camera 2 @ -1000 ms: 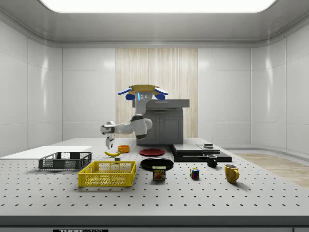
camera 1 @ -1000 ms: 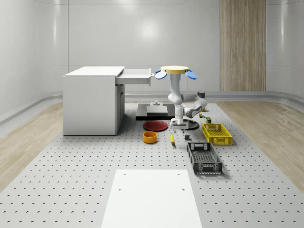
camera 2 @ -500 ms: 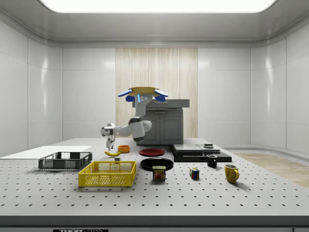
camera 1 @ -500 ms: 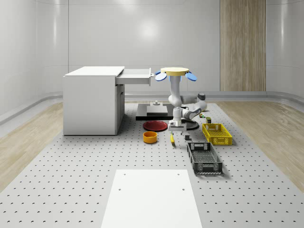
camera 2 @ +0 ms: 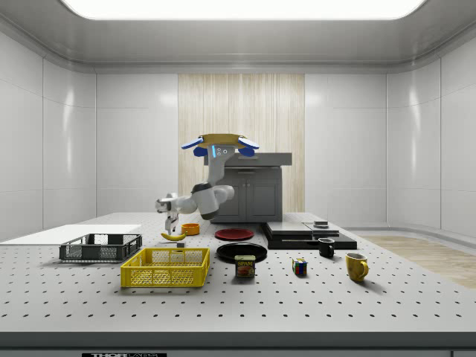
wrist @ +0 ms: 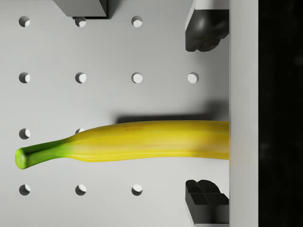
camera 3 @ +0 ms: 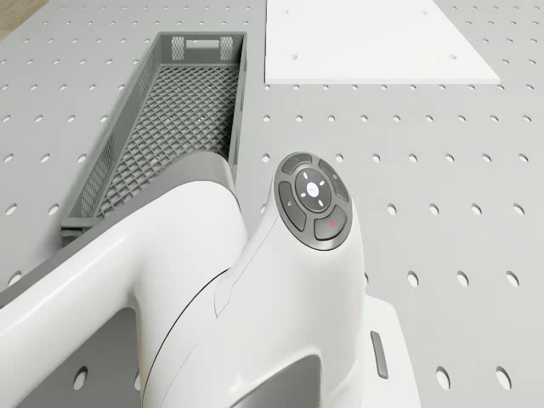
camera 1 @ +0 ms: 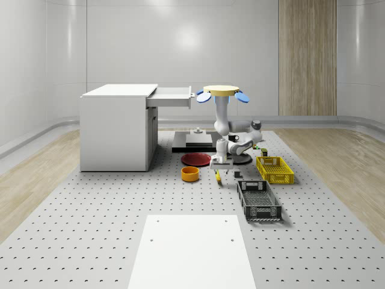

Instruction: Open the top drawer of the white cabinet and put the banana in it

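Looking at each view in turn, nothing fancy:

Whole-scene view: we've got the drone (camera 1: 221,91) hovering over the desk (camera 1: 108,223), just to this view's right of the white cabinet (camera 1: 115,127). The top drawer (camera 1: 172,97) is pulled out. The arm bends down from the drone so the hand (camera 1: 219,171) hangs right over the banana (camera 1: 218,176), which lies on the desk between the orange bowl (camera 1: 190,174) and the grey crate (camera 1: 258,200). The red plate (camera 1: 197,159) and the yellow basket (camera 1: 274,169) sit near by.

Side view: we see the drone (camera 2: 219,141) up in the air in front of the cabinet (camera 2: 251,186), the hand (camera 2: 172,227) pointing down just above the banana (camera 2: 174,236).

Drone view: we're looking down past the arm's white wrist (camera 3: 280,280) at the grey crate (camera 3: 170,110) and the white panel (camera 3: 374,42) on the desk.

Wrist view: we see the banana (wrist: 128,141) lying flat on the desk, green stem end out, between the two dark fingertips (wrist: 206,29). The fingers are spread wide with gaps on both sides of the fruit, so nothing is gripped.
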You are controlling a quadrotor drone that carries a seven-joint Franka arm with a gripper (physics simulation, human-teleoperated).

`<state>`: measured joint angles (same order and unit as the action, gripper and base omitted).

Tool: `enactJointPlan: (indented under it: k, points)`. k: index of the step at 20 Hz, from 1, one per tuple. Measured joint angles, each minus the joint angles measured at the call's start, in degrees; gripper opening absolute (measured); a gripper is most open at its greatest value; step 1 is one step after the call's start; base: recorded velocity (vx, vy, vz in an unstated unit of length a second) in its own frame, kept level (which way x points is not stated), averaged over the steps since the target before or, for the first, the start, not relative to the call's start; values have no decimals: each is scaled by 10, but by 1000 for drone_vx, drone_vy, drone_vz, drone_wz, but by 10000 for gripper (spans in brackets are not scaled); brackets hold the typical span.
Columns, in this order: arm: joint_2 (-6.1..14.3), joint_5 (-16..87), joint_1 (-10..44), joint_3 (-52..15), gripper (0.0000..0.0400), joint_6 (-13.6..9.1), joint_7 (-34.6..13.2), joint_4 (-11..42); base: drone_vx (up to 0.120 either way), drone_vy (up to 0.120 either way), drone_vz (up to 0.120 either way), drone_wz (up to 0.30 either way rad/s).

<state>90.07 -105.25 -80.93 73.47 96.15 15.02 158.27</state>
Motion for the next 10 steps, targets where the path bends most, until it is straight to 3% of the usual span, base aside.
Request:
enactJointPlan:
  k: [10]
  points:
    - [-15,-55,-41,-56,400,14,26,-23,0,0,0,0]
